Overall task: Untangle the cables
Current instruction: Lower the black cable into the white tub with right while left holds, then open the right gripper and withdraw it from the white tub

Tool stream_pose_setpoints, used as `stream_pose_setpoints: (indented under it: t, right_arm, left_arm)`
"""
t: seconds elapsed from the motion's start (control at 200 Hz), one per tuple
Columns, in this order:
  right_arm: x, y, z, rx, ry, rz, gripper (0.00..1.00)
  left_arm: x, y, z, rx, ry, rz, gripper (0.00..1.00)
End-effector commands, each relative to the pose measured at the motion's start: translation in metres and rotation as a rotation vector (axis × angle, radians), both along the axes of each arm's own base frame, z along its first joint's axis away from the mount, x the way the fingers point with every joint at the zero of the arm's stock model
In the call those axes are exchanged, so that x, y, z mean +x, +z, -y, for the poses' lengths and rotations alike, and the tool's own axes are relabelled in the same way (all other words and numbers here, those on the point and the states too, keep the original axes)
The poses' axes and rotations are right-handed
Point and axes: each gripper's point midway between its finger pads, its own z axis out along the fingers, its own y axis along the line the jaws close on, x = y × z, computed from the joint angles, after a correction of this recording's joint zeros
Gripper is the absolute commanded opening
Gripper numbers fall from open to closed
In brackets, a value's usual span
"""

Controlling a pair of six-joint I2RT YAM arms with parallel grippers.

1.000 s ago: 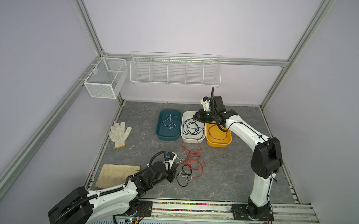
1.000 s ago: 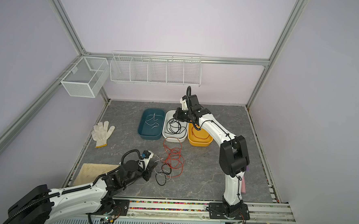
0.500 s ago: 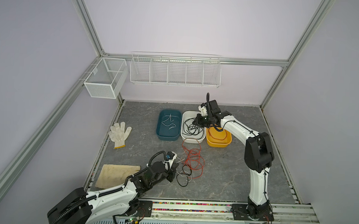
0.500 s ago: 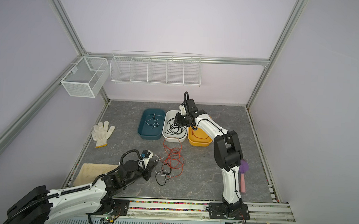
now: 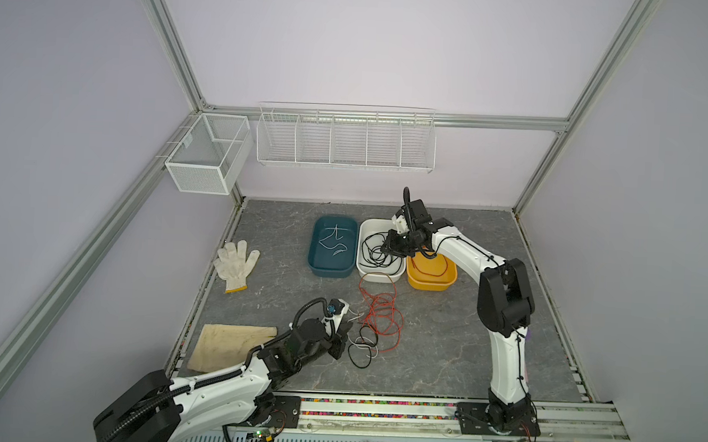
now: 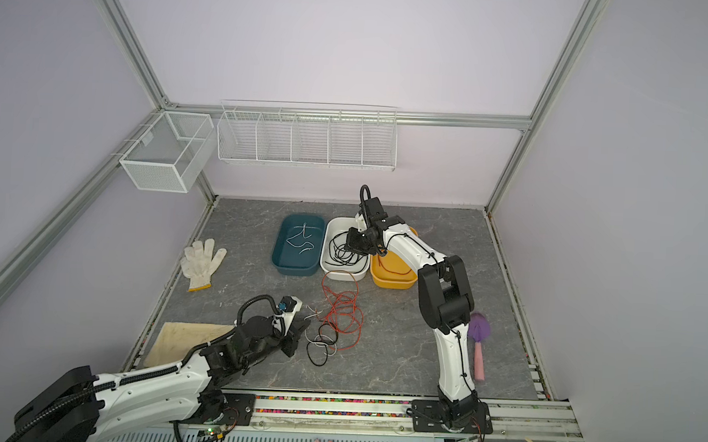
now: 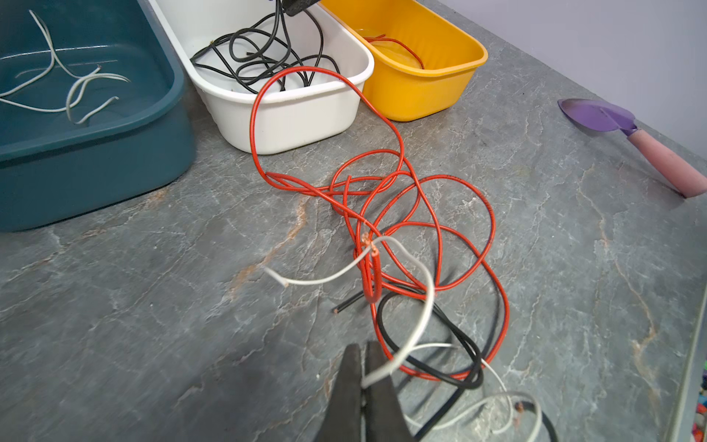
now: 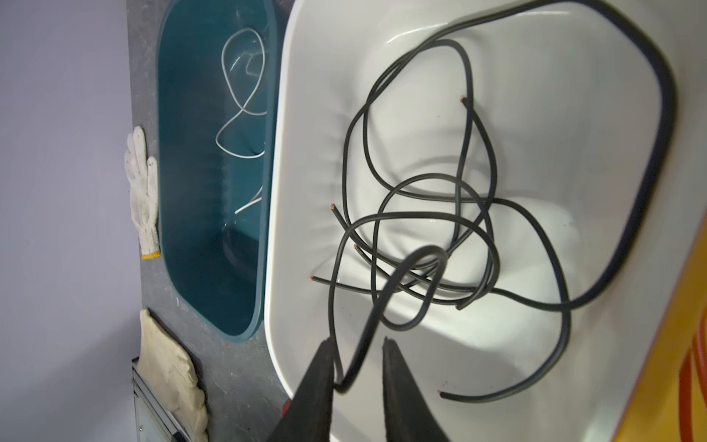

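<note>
The trays look like a sort by colour: white strands lie in the teal tray (image 7: 95, 172), black ones in the white tray (image 8: 554, 114) and a red one in the yellow tray (image 7: 413, 95), which would explain where each arm works. The right gripper (image 8: 357, 340) hangs over the white tray with its jaws parted a modest way. A bend of black cable (image 8: 382, 302) passes up between them and leans on one finger (image 8: 321, 375), while the rest lies coiled in the tray beyond the tips, so it looks let go rather than pinched. The left gripper (image 7: 361, 350) is clenched on a white cable (image 7: 421, 317) low over the table (image 7: 153, 325), seemingly to draw that strand free. Just ahead of its tips the white cable arcs through the tangle, crossing a black strand (image 7: 432, 373) and the long red cable (image 7: 251, 126), whose loops run further ahead to lean on the white tray's near wall
</note>
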Motion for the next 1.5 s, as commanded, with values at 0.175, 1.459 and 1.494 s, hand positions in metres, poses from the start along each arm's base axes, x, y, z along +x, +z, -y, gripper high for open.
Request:
stream_pose_setpoints:
  t: [0.175,1.459,1.494]
  right_arm:
    - [-0.006,0.021,0.014,-0.052,-0.006,0.028,0.42]
    - [-0.193,0.091,0.018,0.037,0.261,0.297,0.88]
    - [-0.201,0.089,0.016,0.042,0.279,0.302,0.88]
  left_arm:
    - [0.001,0.007,0.002,-0.012,-0.003,0.030,0.00]
    - [-0.001,0.029,-0.006,-0.108,0.026,0.069,0.00]
    - [-0.002,0.034,-0.008,-0.125,0.027,0.081,0.00]
